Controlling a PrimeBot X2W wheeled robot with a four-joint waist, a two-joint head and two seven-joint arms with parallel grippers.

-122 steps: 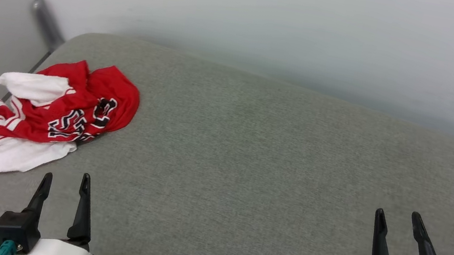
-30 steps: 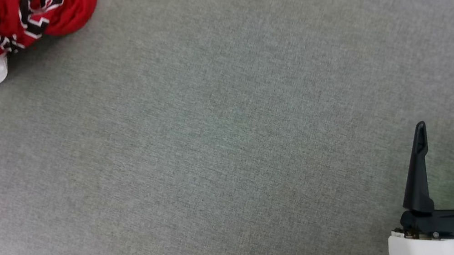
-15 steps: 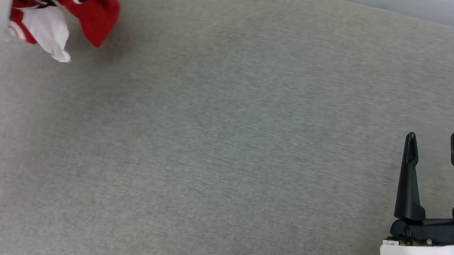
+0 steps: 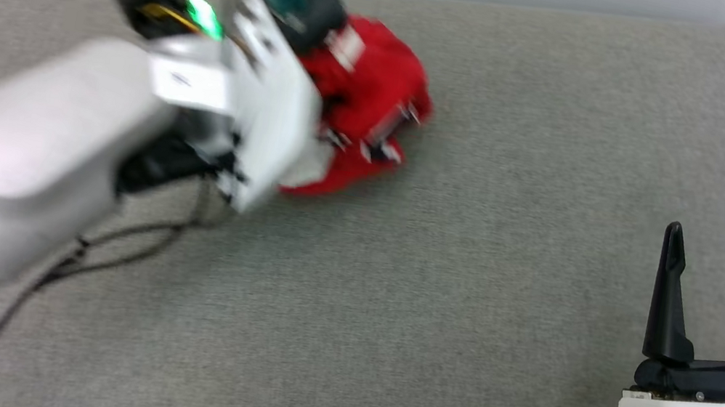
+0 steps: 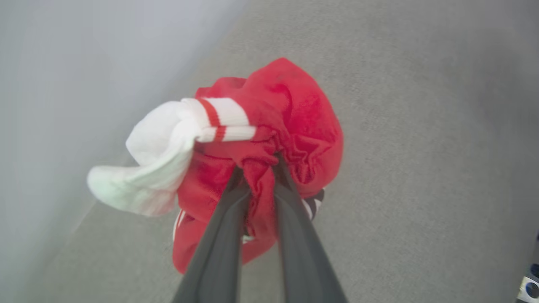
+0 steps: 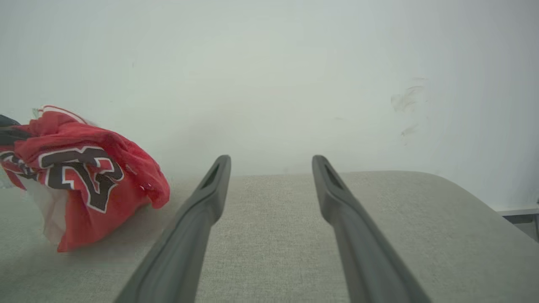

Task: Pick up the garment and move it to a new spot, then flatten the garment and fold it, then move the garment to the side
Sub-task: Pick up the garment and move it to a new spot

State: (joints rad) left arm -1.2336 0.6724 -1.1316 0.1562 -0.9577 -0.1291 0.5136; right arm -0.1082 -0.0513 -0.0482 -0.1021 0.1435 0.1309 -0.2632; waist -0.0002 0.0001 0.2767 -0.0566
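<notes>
The left gripper (image 5: 257, 168) is pinched narrow on one small bunch of the garment (image 5: 294, 109), crumpled off its tips low over the grey cushion (image 4: 458, 337) — a drag there could tug that thin bite free — while the right gripper (image 4: 709, 243) stands wide, empty.

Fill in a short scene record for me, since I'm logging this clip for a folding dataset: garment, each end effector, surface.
garment: red jersey shirt with white sleeves and black lettering, bunched up, not folded
left end effector: shut on a gather of the shirt's red fabric; shirt hangs from it
right end effector: open, holds nothing, well apart from the shirt
surface: grey woven fabric cushion under the shirt
shirt-to-surface contact: lowest fold looks to reach the cushion; not certain
backdrop: pale wall
</notes>
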